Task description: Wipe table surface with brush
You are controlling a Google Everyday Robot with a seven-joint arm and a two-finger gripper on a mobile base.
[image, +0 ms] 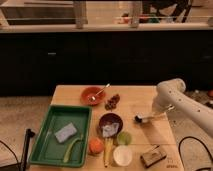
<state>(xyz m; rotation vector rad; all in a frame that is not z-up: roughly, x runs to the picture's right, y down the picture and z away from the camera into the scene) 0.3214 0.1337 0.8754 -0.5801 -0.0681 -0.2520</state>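
Table surface [137, 100]: the clutter sits behind, left of and in front of the dark bowl [112, 117]. Bare wood lies right of the bowl, out to the table's right edge. Green tray [70, 108] left of bowl, out of play. Gripper [154, 116] right of bowl, low over the wood, fingers look closed on the handle of the brush [142, 119]. Bristle head points at the bowl, near it, not touching. Risks: a stroke toward the bowl knocks it or the green fruit [124, 137] just front-right of it. An outward stroke runs off the right edge. Safest room: the strip right of the bowl.
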